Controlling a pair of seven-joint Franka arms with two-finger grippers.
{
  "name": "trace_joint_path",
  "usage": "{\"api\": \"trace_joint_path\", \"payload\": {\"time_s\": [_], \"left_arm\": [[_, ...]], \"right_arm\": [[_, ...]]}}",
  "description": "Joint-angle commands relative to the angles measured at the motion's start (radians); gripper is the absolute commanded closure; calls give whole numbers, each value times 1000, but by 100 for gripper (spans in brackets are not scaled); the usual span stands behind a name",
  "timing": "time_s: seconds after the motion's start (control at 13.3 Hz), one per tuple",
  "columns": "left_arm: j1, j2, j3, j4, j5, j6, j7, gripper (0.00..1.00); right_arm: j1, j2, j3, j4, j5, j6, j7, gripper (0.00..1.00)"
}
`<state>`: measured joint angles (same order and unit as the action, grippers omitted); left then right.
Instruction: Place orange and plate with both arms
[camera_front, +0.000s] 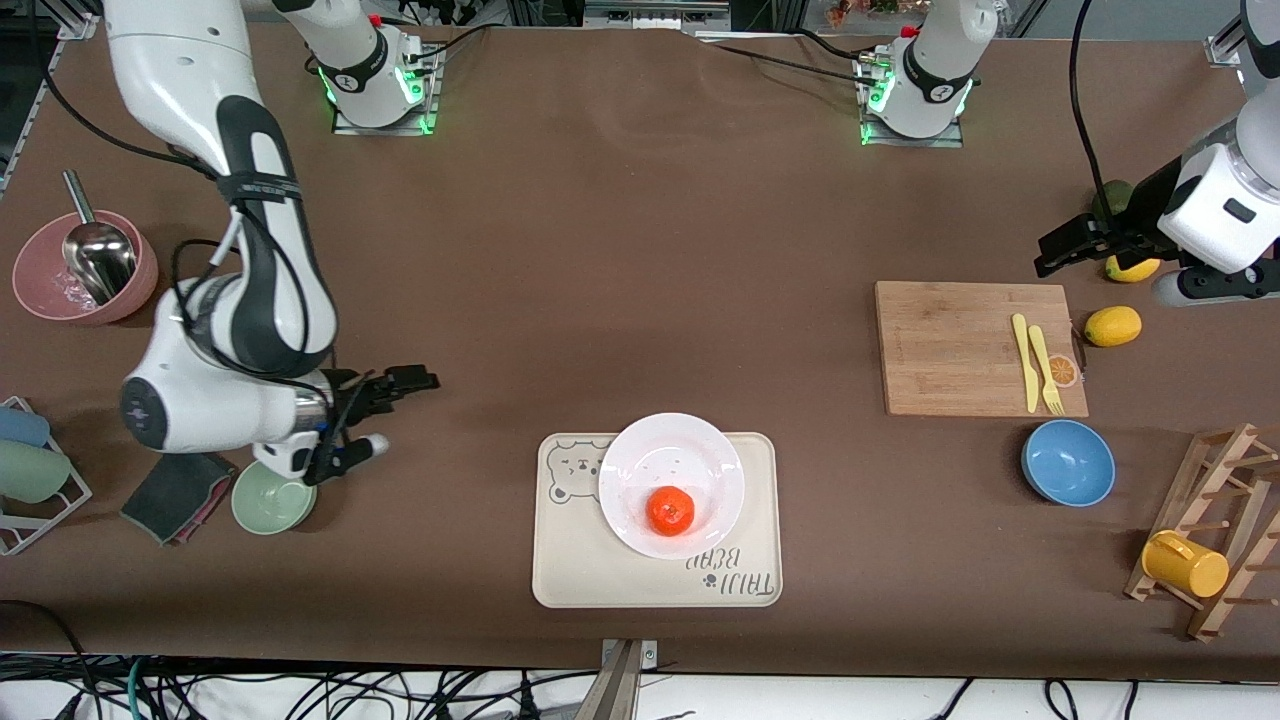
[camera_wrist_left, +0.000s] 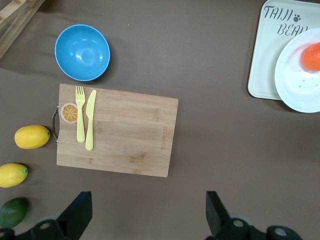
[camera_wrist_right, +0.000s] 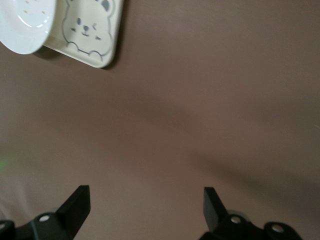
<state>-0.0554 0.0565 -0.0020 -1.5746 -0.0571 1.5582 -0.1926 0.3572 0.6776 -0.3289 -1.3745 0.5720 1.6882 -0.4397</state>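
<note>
The white plate (camera_front: 660, 455) lies on the cream bear-printed tray (camera_front: 600, 570) near the table's front-camera edge. The orange (camera_front: 670, 510) sits in the plate, toward its nearer rim. My right gripper (camera_front: 405, 385) is open and empty, over bare table toward the right arm's end, apart from the tray. My left gripper (camera_front: 1062, 248) is open and empty, over the table by the lemons at the left arm's end. The left wrist view shows the gripper (camera_wrist_left: 148, 210), the orange (camera_wrist_left: 311, 56), the plate (camera_wrist_left: 300, 80) and the tray (camera_wrist_left: 265, 55). The right wrist view shows the gripper (camera_wrist_right: 145, 207), the plate's edge (camera_wrist_right: 22, 22) and the tray (camera_wrist_right: 90, 35).
A wooden cutting board (camera_front: 950, 345) holds a yellow knife and fork. Two lemons (camera_front: 1112, 325) and a green fruit (camera_front: 1110, 195) lie beside it. A blue bowl (camera_front: 1068, 462) and a rack with a yellow cup (camera_front: 1185, 563) stand nearby. A pink bowl (camera_front: 130, 290), green bowl (camera_front: 272, 500) and dark cloth (camera_front: 178, 495) sit at the right arm's end.
</note>
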Motion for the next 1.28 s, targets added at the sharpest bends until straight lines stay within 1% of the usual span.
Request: {"api": "trace_joint_path", "payload": {"time_s": [0.0,0.15,0.23,0.3,0.38,0.45,0.6,1.05,1.2], "left_arm": [[-1,13,2,25,14,-6,19,0],[-1,13,2,27,13,-6,19,0],[-1,13,2,27,11,-6,18,0],[-1,13,2,27,11,-6,18,0],[0,13,2,27,11,-6,18,0],[-1,13,2,27,11,-6,18,0],[-3,13,2,27,10,-6,18,0],[-1,13,2,27,11,-6,16,0],[-1,13,2,27,11,-6,18,0]], "right_arm": [[16,-44,-50,-43,-64,-33,-1,0],[17,-59,-82,-38,-73,-33,51,0],[20,-59,-91,-22,-105,-35,82,0],[23,-61,-90,-5,-145,-63,128,0],[28,-64,-93,14,-167,-103,181,0],[32,-70,-93,31,-181,-123,203,0],[60,-104,-90,34,-246,-139,245,0],[118,-135,-93,34,-328,-159,380,0],[120,-176,-91,34,-380,-206,401,0]]}}
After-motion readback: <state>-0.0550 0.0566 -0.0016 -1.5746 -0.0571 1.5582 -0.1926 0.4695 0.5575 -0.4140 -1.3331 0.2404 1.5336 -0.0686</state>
